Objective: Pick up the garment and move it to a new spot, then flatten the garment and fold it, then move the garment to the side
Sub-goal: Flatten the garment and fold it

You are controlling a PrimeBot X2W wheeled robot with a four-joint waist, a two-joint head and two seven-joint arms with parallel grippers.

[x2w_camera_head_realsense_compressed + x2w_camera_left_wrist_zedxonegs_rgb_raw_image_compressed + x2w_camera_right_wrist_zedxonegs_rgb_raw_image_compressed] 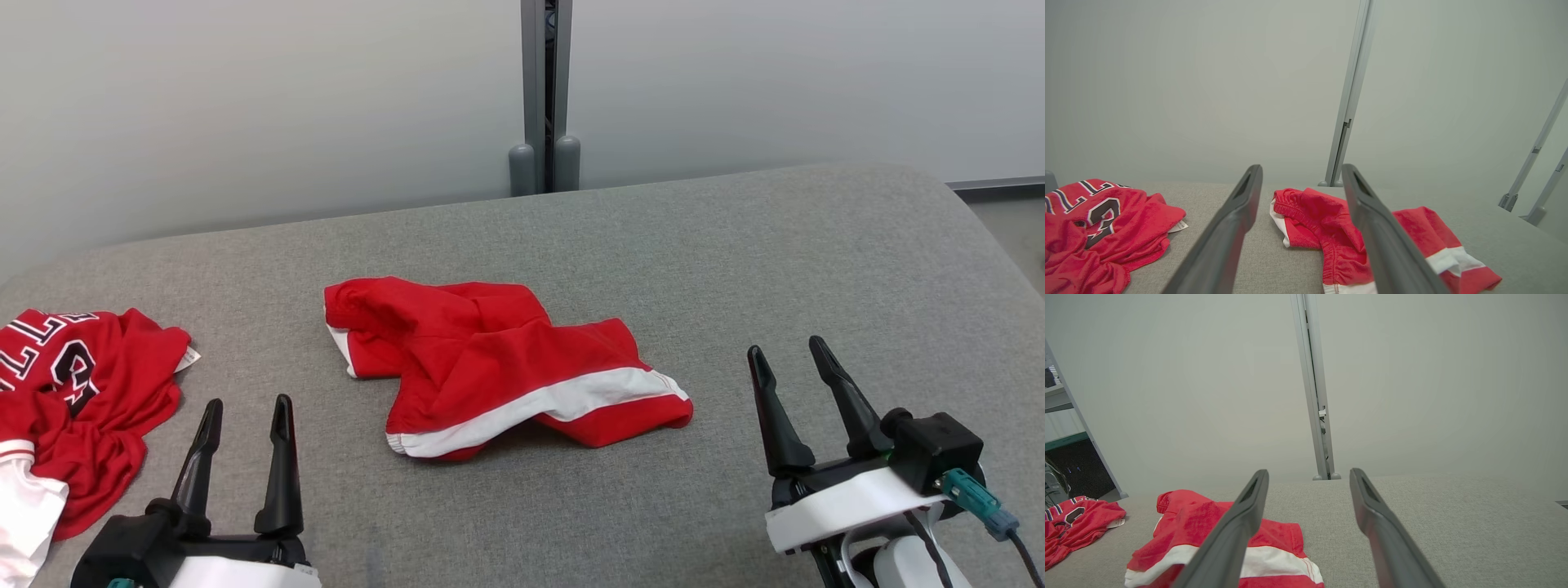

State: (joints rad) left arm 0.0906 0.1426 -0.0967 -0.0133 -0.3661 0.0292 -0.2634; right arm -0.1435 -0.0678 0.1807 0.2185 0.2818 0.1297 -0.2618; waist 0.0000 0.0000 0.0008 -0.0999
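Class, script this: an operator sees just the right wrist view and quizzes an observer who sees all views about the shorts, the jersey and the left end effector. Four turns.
Operator: My view cuts off the near edge of the shorts. Is anything holding them?
Observer: No. In the head view they lie crumpled between the left end effector and the right end effector, and neither touches them.
Operator: How does the left one stand?
Observer: It is open, just right of the jersey and apart from it.
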